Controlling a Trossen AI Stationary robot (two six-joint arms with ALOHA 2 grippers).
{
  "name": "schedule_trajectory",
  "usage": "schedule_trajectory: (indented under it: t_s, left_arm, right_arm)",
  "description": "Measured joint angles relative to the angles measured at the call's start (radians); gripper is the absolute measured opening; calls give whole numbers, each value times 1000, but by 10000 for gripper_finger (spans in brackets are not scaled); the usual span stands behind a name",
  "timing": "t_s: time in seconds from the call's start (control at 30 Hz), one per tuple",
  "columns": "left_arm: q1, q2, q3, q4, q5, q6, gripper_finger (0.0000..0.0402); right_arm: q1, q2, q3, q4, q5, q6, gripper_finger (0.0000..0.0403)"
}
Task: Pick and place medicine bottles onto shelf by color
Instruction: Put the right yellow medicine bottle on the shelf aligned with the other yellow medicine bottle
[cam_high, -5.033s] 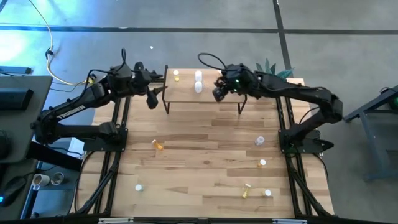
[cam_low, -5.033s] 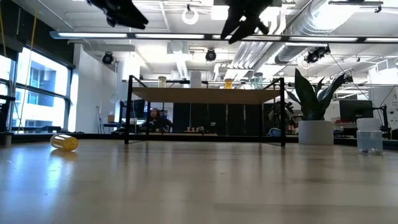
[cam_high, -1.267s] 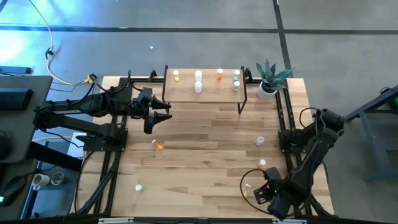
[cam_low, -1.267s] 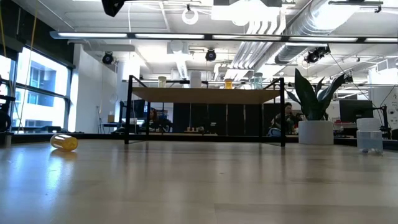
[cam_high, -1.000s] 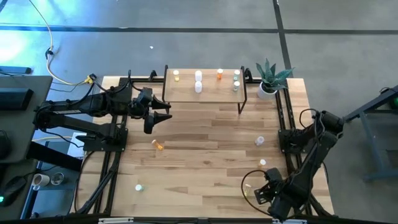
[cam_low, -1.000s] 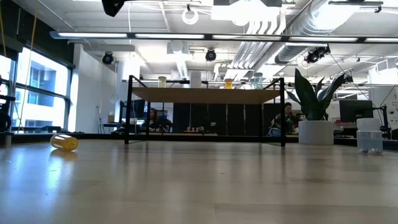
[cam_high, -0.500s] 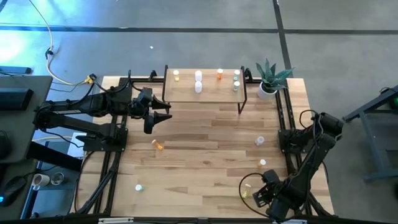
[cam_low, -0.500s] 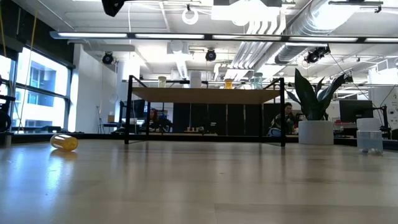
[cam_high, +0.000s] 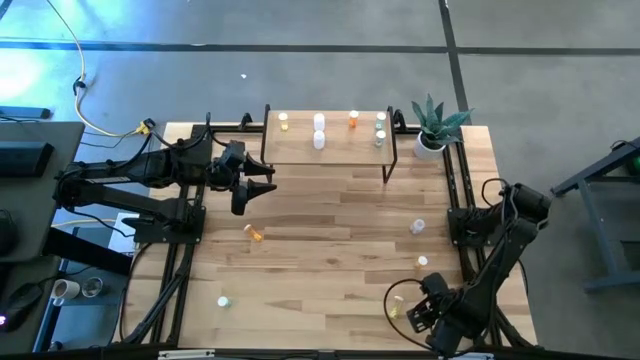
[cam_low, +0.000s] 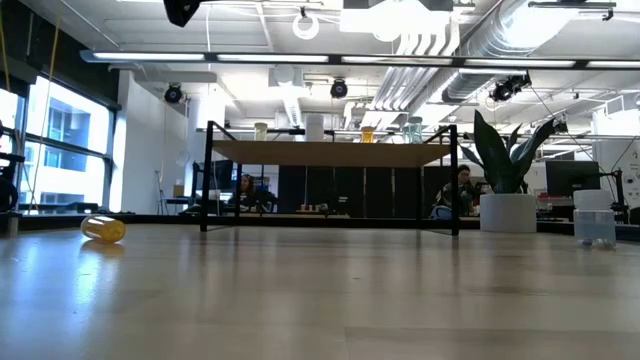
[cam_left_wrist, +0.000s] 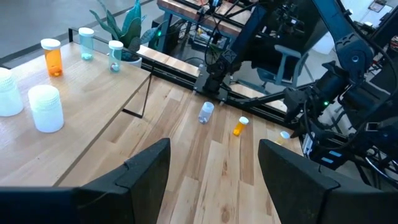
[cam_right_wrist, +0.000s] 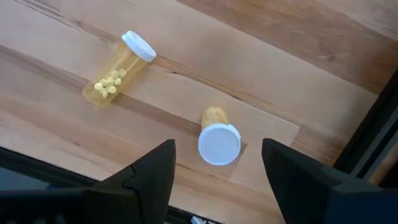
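Shelf (cam_high: 330, 148) sits at the table's (cam_high: 330, 240) far edge, plant (cam_high: 432, 125) just right of it. Bottles stand in a row on the shelf. Left gripper (cam_high: 250, 185) hovers just left of the shelf; right gripper (cam_high: 415, 315) at the near right edge, above two bottles (cam_right_wrist: 118, 68), one lying, one upright.

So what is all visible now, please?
shelf: one, light wood, table's far side
shelf bottles: six; one yellow, two white, one orange, two pale green
loose bottles: six on table; two yellow under right gripper, amber lying left, clear and orange right, pale one near-left
potted plant: one, green, right of shelf
people: two, room behind
left gripper: open, above table near shelf's left end
right gripper: open, above table's near right
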Motion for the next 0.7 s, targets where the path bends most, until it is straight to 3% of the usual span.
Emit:
schedule_trajectory:
  t_s: [0.47, 0.7]
  left_arm:
    - [0, 0, 0, 0, -1, 0, 234]
    - [0, 0, 0, 0, -3, 0, 234]
  right_arm:
    - [0, 87, 0, 22, -41, 21, 229]
    - [-2, 88, 0, 14, -36, 25, 181]
